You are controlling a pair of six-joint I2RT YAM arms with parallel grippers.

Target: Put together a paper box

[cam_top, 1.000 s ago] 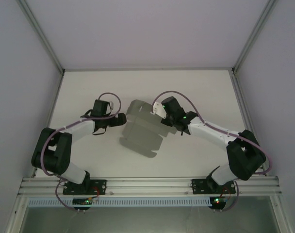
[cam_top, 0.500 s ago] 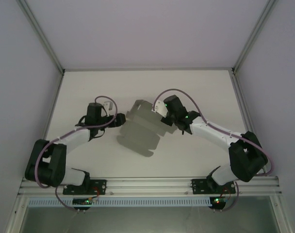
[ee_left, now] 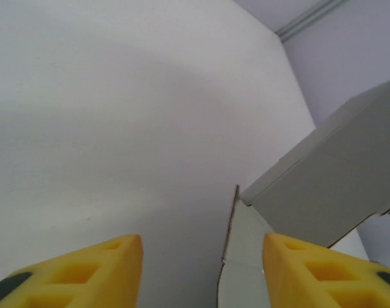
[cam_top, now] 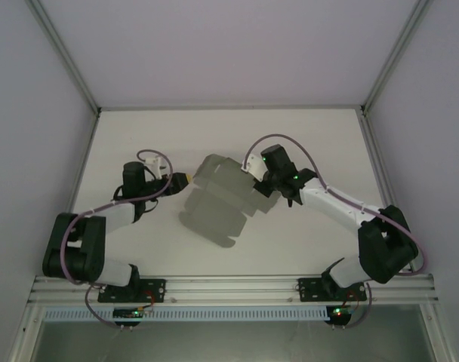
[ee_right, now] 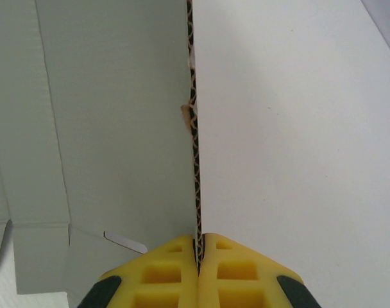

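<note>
The paper box [cam_top: 220, 197] is a grey die-cut cardboard sheet, held tilted above the table in the middle of the top view. My right gripper [ee_right: 199, 247] is shut on the sheet's corrugated edge [ee_right: 194, 135]; in the top view that gripper [cam_top: 254, 175] sits at the sheet's right side. My left gripper [cam_top: 186, 179] stands just left of the sheet's upper left flap, apart from it. In the left wrist view its yellow fingers [ee_left: 86, 269] are half open with the sheet's edge in view between them, and the cardboard [ee_left: 339, 179] rises ahead to the right.
The white table [cam_top: 139, 136] is walled by pale panels on three sides. An aluminium rail [cam_top: 229, 286] carrying both arm bases runs along the near edge. The sheet casts a shadow on the table below it.
The left arm has raised and turned its gripper, now apart from the sheet's left flap. The right gripper has turned slightly, still holding the sheet.
</note>
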